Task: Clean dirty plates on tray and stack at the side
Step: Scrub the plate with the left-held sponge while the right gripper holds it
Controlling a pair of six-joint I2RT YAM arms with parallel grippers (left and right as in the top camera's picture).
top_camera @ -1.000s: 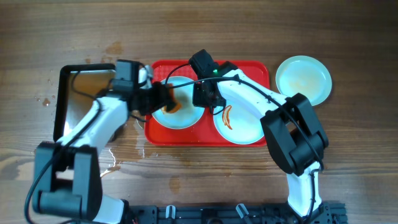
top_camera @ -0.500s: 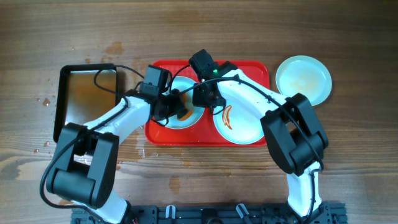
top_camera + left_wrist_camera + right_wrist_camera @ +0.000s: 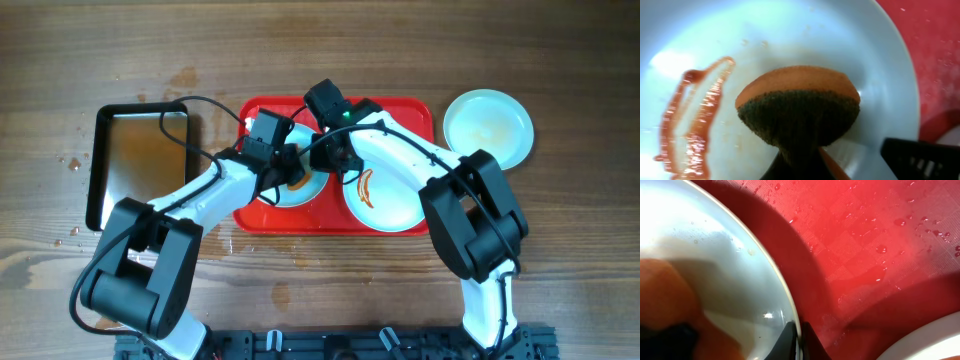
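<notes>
The red tray [image 3: 400, 108] holds two pale plates. My left gripper [image 3: 292, 172] is shut on an orange sponge with a dark scrub face [image 3: 797, 107], pressed on the left plate [image 3: 270, 192]; that plate [image 3: 805, 35] has an orange-brown sauce streak at its left. My right gripper [image 3: 326, 152] is shut on that plate's rim [image 3: 790, 307], one finger inside and one outside. The right plate on the tray [image 3: 392, 200] carries a sauce streak. A third plate [image 3: 488, 127] sits on the table right of the tray, faintly smeared.
A black-rimmed metal pan [image 3: 140, 165] lies left of the tray. Water drops and puddles wet the wood by the tray's front left corner [image 3: 215, 240]. The tray surface [image 3: 875, 240] is wet with droplets.
My left gripper moved right with the sponge, further onto the left plate. The right arm stayed still, holding the plate's rim.
</notes>
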